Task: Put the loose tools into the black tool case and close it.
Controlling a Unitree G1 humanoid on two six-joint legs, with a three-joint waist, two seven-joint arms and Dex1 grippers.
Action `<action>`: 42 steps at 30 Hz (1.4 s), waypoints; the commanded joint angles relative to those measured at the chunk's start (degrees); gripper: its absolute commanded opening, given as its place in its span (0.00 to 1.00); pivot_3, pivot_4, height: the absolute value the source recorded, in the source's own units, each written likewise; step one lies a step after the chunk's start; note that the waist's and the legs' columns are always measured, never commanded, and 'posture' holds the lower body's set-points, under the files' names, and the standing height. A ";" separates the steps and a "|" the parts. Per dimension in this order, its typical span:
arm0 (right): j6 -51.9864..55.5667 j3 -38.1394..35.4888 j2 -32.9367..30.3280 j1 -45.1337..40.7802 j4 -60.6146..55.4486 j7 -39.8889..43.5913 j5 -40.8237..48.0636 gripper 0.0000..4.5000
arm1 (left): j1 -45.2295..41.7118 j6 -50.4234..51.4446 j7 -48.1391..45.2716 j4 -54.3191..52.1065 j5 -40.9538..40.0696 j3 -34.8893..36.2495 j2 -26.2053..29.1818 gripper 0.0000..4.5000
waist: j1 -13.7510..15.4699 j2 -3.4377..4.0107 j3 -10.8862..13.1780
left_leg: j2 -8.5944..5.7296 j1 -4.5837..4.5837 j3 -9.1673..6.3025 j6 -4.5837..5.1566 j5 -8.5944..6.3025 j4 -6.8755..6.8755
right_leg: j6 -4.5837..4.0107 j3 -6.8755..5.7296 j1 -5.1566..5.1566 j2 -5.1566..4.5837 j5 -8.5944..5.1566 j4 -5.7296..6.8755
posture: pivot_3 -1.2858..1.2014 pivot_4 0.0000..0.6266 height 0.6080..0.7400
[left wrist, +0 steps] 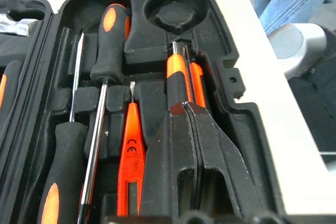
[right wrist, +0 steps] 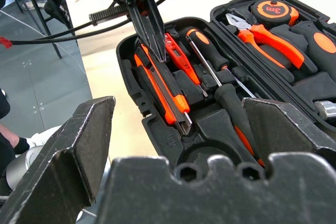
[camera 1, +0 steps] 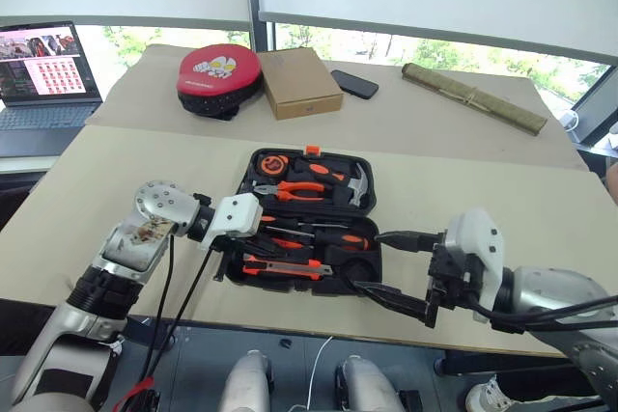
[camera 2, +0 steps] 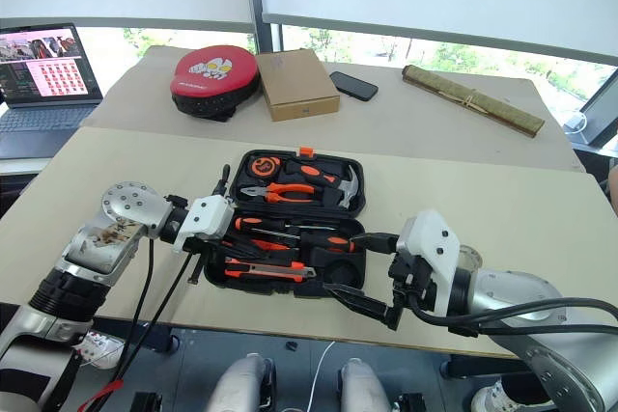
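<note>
With the black tool case (camera 1: 311, 222) lying open on the tabletop (camera 1: 463, 190), the closed, empty left claw (right wrist: 152, 32) apparently presses the utility knife (right wrist: 163, 85) directly beneath it into its slot, while the right claw (camera 1: 391, 262) waits wide open just beside the case, so next comes swinging the lid shut.

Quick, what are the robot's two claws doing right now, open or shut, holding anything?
Left gripper: shut, fingers pressed together over the utility knife in the tool case; no grip on it visible.
Right gripper: open, holding nothing.

Screwdrivers (camera 1: 314, 232) inside tool case (camera 1: 372, 209)
</note>
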 commanded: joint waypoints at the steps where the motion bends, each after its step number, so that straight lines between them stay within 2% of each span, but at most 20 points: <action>1: -0.65 -1.49 -0.04 -0.81 -1.15 -0.42 0.72 1.00 | 0.46 -3.16 0.02 2.21 0.99 -0.46 -0.73 0.01 | 0.01 0.00 0.00 | 0.00 0.00 0.00 0.00 0.00 0.00 | 0.00 0.00 0.00 0.00 0.00 0.00 | 0.52 0.24 1.00; 9: -0.68 -1.53 -0.44 -1.00 -0.61 -0.23 0.75 1.00 | 1.90 -9.40 0.55 7.80 4.09 -2.46 -2.53 0.01 | 0.11 0.07 -0.06 | 0.00 0.08 0.01 0.00 0.00 0.00 | 0.00 0.00 0.10 -0.02 0.00 -0.01 | 0.52 0.24 1.00; 16: -1.00 -1.70 -0.65 -0.71 -0.36 0.71 0.32 1.00 | 2.61 -11.29 0.44 8.46 5.25 -4.05 -3.34 0.01 | 0.10 0.11 -0.12 | 0.00 0.12 0.01 0.00 0.00 0.01 | 0.00 0.00 0.15 -0.02 0.00 -0.01 | 0.52 0.24 1.00; 26: -1.37 -1.06 -0.21 -0.21 0.57 1.82 -2.10 1.00 | 3.48 -10.60 0.13 4.92 4.22 -3.45 -2.49 0.01 | 0.03 0.19 -0.19 | 0.00 0.14 0.01 0.00 0.00 0.00 | 0.00 0.00 0.15 -0.02 0.00 -0.02 | 0.52 0.24 1.00; 34: -1.30 -0.87 0.05 -0.75 1.39 2.28 -2.84 1.00 | 2.49 -1.74 -1.99 -2.14 -3.04 1.14 -0.22 0.01 | -0.06 0.18 -0.18 | 0.00 0.08 0.02 0.00 0.00 -0.03 | 0.00 0.01 0.05 -0.01 0.00 -0.01 | 0.52 0.24 1.00; 42: -1.04 -0.90 0.23 -0.43 0.97 2.22 -2.68 1.00 | 4.11 -3.58 0.55 -4.00 -1.07 0.92 0.05 0.01 | -0.05 0.18 -0.18 | 0.01 0.08 0.03 0.00 0.00 -0.02 | 0.00 0.01 0.06 -0.01 0.00 -0.01 | 0.52 0.24 1.00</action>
